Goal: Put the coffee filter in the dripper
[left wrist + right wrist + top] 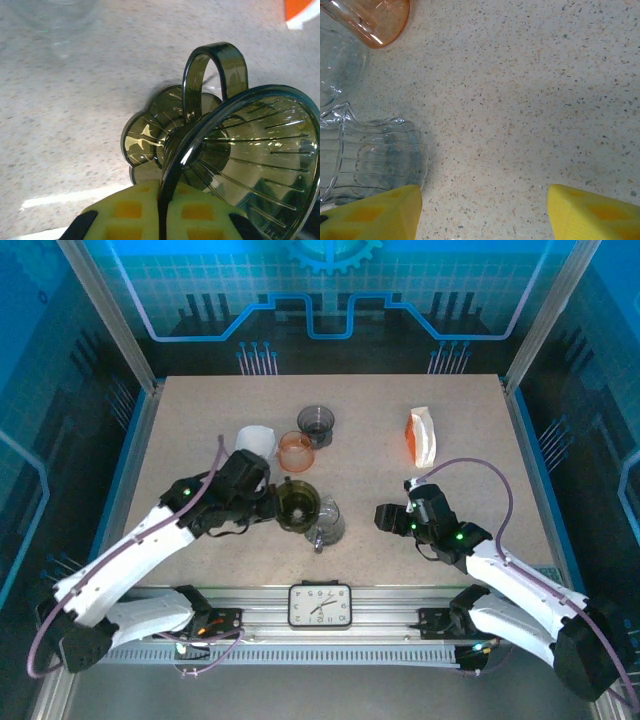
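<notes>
While my left claw (162,214) is clamping the dark dripper (260,150) by its rim, my right claw (485,212) is hanging spread apart. The white filter (257,440) is lying just beyond my left wrist. Judging the dripper rigid; pinching one edge gently.

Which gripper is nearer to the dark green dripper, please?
Left. The left gripper clamps the rim of the dark green dripper; the right gripper hangs open to its right, past the clear glass piece.

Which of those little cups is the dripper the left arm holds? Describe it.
On the speckled table, find the cluster of cups left of centre. The dripper is at its near edge, clamped in the left pincer. Unlike the clear cup, orange cup and grey cup, it is dark olive.
</notes>
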You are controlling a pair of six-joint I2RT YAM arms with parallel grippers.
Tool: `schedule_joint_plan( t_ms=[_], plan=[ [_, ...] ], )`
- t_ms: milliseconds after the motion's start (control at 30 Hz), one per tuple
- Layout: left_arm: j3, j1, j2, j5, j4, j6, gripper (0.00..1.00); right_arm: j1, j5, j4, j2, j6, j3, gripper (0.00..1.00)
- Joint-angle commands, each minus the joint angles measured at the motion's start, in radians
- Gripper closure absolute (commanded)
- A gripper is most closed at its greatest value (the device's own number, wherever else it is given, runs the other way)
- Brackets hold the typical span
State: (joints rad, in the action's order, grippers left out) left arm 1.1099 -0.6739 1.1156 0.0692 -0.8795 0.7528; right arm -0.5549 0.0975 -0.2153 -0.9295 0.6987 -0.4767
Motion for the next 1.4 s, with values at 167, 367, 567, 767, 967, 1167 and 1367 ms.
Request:
schedule_joint_plan(
  t_ms=[167,367,567,767,967,1167,1367],
  plan=[
    [0.19,0.014,0.234,-0.15,0.042,-0.121,1.0,0.015,0.006,-0.021,0.033,0.001,-0.007,0.32],
    [0.212,0.034,0.304,-0.191,0.016,-0.16,1.0,0.015,0.015,-0.039,0.059,0.005,0.007,0.32],
    [0.17,0.035,0.306,-0.189,0.032,-0.162,1.0,0.018,0.018,-0.041,0.059,0.004,0.008,0.32],
    [0.127,0.035,0.309,-0.172,0.045,-0.165,1.0,0.019,0.012,-0.036,0.048,0.001,-0.002,0.32],
    [0.097,0.036,0.308,-0.166,0.068,-0.157,1.0,0.019,0.011,-0.038,0.046,0.002,-0.004,0.32],
    [0.088,0.035,0.308,-0.163,0.074,-0.155,0.83,0.019,0.006,-0.042,0.04,0.001,-0.015,0.32],
    [0.107,0.045,0.256,-0.121,0.059,-0.155,0.45,0.02,0.008,-0.053,0.039,-0.003,-0.025,0.3]
  ],
)
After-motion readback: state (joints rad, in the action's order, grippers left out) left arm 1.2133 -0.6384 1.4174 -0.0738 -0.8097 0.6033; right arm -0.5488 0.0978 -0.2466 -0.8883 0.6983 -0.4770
